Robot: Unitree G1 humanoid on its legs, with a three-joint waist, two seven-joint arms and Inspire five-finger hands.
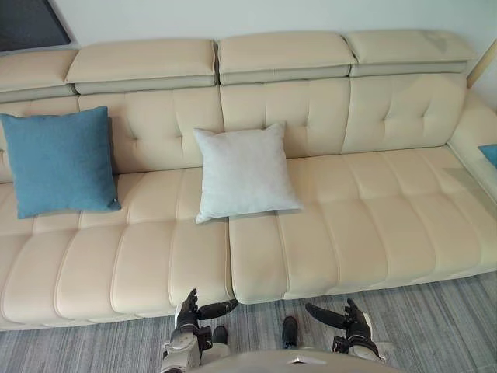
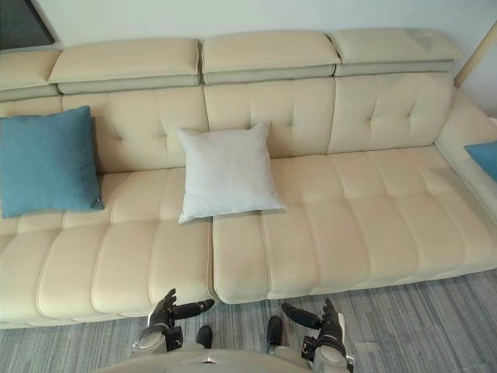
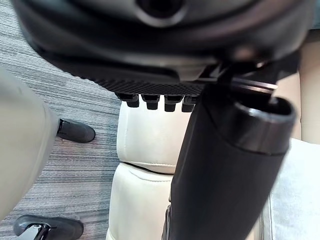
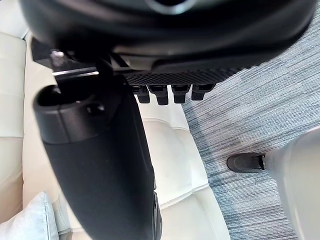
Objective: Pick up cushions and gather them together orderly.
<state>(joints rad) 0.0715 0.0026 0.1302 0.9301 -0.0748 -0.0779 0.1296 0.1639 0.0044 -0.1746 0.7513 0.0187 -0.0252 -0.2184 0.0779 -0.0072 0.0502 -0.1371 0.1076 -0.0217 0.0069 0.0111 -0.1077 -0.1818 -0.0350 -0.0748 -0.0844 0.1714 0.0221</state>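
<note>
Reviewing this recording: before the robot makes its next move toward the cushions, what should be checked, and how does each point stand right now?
1. Hands free: left robot hand and right robot hand are open and hold nothing: ok.
2. Nearest target clear: pale grey square fabric cushion leans on the backrest straight ahead, with nothing on it: ok.
3. Cushions gathered: blue square fabric cushion stands apart at the left end: not ok.
4. Third cushion's pose: blue cushion corner is cut off at the right edge: cannot tell.
5. Room to gather: cream leather sofa, seat beside the grey cushion is free: ok.
</note>
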